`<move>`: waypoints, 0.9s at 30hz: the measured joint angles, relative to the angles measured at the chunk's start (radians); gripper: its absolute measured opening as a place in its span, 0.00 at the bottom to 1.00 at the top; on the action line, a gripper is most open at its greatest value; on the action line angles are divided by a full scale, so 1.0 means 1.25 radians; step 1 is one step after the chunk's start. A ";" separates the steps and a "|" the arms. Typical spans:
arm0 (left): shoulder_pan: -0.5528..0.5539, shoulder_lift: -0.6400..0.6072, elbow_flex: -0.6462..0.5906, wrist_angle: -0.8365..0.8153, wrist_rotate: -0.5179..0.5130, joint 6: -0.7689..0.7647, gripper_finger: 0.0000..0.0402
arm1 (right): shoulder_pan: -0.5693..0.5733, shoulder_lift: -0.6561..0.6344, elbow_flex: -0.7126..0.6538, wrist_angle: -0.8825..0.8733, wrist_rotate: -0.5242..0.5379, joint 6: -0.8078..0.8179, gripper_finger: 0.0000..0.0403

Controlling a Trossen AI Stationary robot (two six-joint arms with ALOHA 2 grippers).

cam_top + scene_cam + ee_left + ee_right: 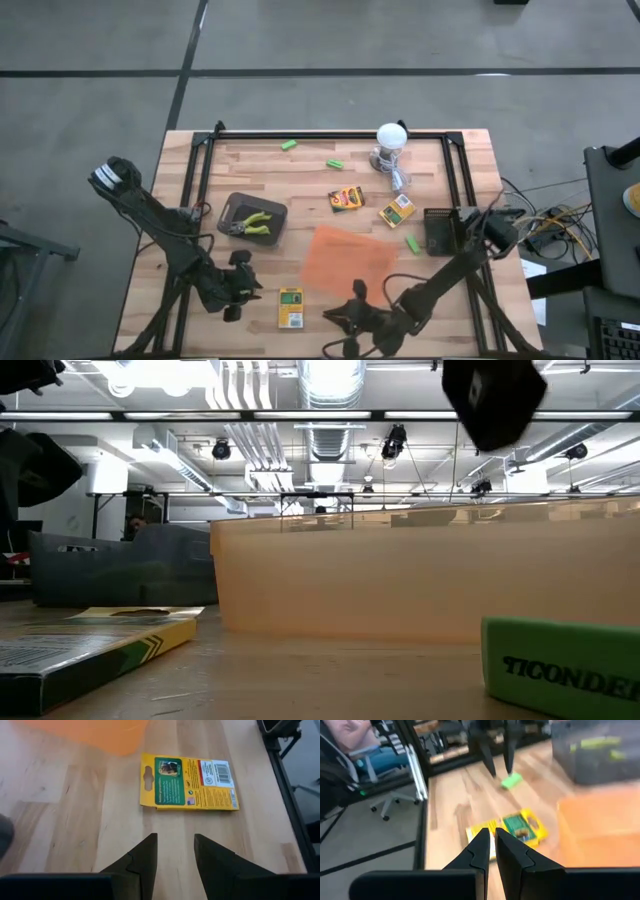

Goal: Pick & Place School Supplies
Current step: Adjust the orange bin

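Note:
A yellow-and-green crayon box (290, 307) lies flat on the table near its front edge; it also shows in the left wrist view (187, 782) and the right wrist view (510, 830). My left gripper (240, 290) (175, 842) is open and empty, just left of this box, pointing at it. My right gripper (350, 320) (491, 836) is shut and empty, to the right of the box. Two more crayon boxes (346, 198) (397, 211) lie behind the orange tray (345, 258). One pair of yellow-green-handled pliers (255, 222) lies in a dark tray (236, 204). Small green pieces (289, 145) (335, 163) (411, 243) lie scattered on the table.
A white lamp (391, 140) with a cable stands at the back. A black mesh box (440, 230) stands at the right. A black frame (330, 133) runs along the table's back and sides. Bare wood shows at the front left and the back left.

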 joint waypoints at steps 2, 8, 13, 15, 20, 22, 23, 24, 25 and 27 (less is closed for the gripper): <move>0.000 0.000 0.000 0.006 0.000 0.024 0.33 | 0.000 0.023 0.009 0.000 0.000 0.023 0.07; 0.000 0.000 -0.016 0.040 -0.001 0.040 0.33 | -0.007 0.058 0.032 0.000 -0.005 0.026 0.07; 0.000 0.000 -0.038 0.090 -0.002 0.046 0.33 | -0.012 0.066 0.042 -0.002 -0.005 0.013 0.07; 0.000 0.004 -0.040 0.095 -0.002 0.049 0.33 | -0.018 0.074 0.041 -0.004 -0.013 0.009 0.07; 0.000 0.051 -0.041 0.118 0.022 0.046 0.33 | -0.042 0.089 0.046 -0.002 -0.099 0.022 0.07; 0.000 0.081 -0.037 0.144 0.027 0.043 0.33 | -0.048 0.092 0.050 -0.003 -0.102 0.014 0.07; 0.000 0.098 -0.030 0.158 0.029 0.048 0.33 | -0.051 0.093 0.053 -0.003 -0.102 0.008 0.07; 0.000 0.115 -0.022 0.164 0.030 0.051 0.33 | -0.054 0.093 0.053 -0.004 -0.102 -0.002 0.07; 0.000 0.132 -0.013 0.164 0.030 0.051 0.33 | -0.056 0.093 0.054 -0.006 -0.103 -0.013 0.07; 0.000 0.167 0.004 0.164 0.031 0.050 0.33 | -0.060 0.093 0.055 -0.007 -0.109 -0.027 0.07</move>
